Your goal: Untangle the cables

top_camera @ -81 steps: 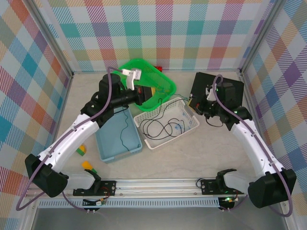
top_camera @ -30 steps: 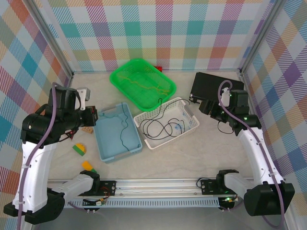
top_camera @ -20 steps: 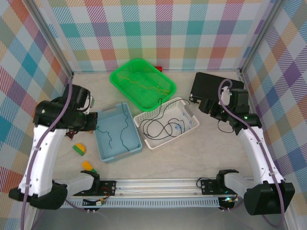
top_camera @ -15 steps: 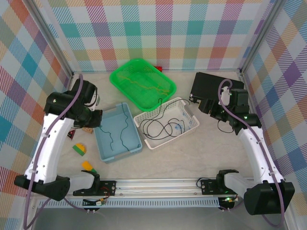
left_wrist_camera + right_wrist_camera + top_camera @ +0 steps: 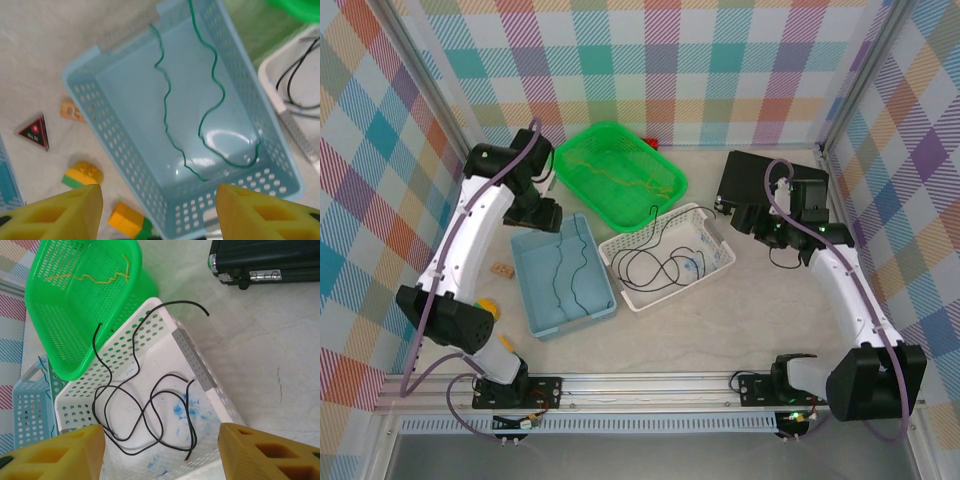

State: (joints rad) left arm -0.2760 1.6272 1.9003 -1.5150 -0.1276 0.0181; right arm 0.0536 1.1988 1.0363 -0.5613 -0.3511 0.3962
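Note:
The cables lie apart in three baskets. Two dark green cables snake across the blue basket (image 5: 125, 165) (image 5: 535, 310). The black cable (image 5: 145, 415) (image 5: 660, 265) loops in the white basket (image 5: 200, 365) (image 5: 720, 262), with one end arching over its rim. In the green basket (image 5: 60, 335) (image 5: 575, 165) rests a yellow cable (image 5: 90, 275) (image 5: 620, 178). My left gripper (image 5: 157, 210) (image 5: 544, 214) hangs open above the blue basket's far left corner, holding nothing. Just right of the white basket, my right gripper (image 5: 162, 450) (image 5: 745, 216) is open and empty.
A black case (image 5: 760, 175) (image 5: 265, 260) lies at the back right, behind my right gripper. Toy blocks (image 5: 82, 175) (image 5: 485, 308), a red triangle tile (image 5: 35, 132) and a tan tile (image 5: 502, 269) sit left of the blue basket. Checked walls enclose the table.
My left arm has swung down and across from over the green basket, bringing its gripper over the blue basket's far corner. The right arm has barely shifted. A second green cable now lies in the blue basket.

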